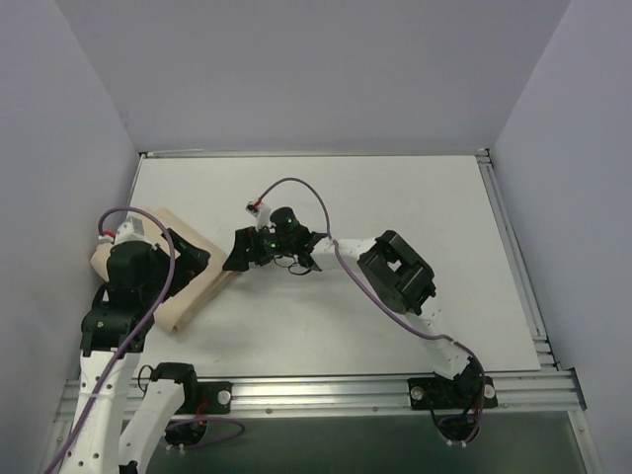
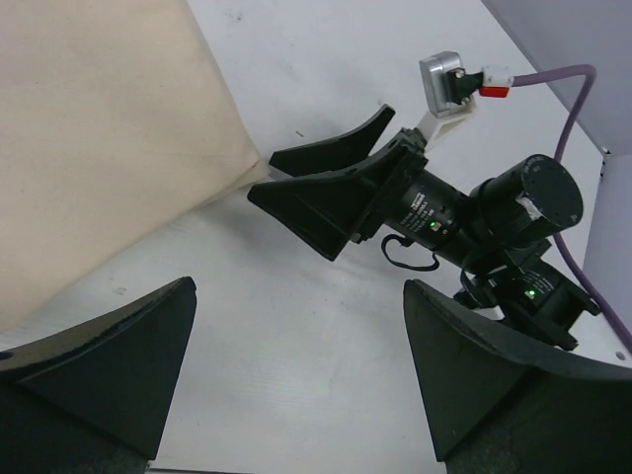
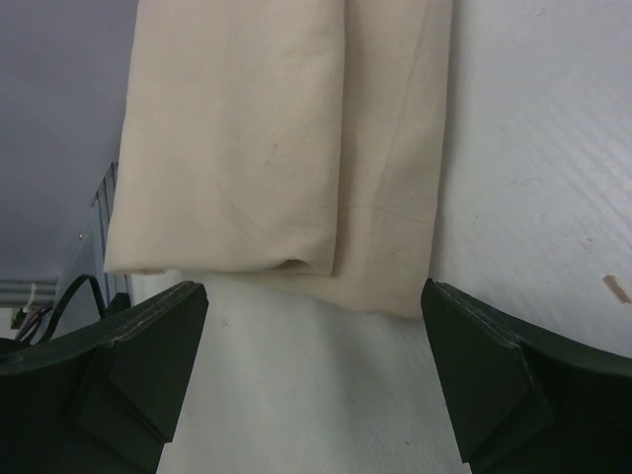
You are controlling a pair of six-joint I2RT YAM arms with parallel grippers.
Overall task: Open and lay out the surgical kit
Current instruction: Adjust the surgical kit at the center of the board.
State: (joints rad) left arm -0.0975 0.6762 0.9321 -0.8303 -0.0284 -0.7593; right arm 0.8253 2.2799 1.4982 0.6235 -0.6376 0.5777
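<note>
Top external view shows the beige cloth wrap (image 1: pixel 173 296) lying folded shut as a flat bundle on the left side of the white table (image 1: pixel 415 197), turned at an angle to the table's edges. The left gripper (image 1: pixel 188 259) hangs over the wrap's right half. The right arm reaches across from its base at the near right, and the right gripper (image 1: pixel 237 253) points left at the wrap's right edge. A purple cable (image 1: pixel 296 183) loops over the right wrist. In the left wrist view the left gripper (image 2: pixel 296 395) has its two dark fingers (image 2: pixel 109 365) spread wide apart over bare table, holding nothing, with the wrap (image 2: pixel 99 148) filling the upper left. The right gripper (image 2: pixel 296 178) sits just beside the wrap's corner with its fingers parted. Whether a fingertip touches the cloth cannot be told from here. In the right wrist view the right gripper (image 3: pixel 316 385) is likewise wide open with nothing between its fingers (image 3: pixel 513 385). The wrap (image 3: pixel 276 148) lies just ahead of the gap, its folded layers showing as two overlapping panels with a seam running away from the camera and its rounded edge facing the fingertips.
</note>
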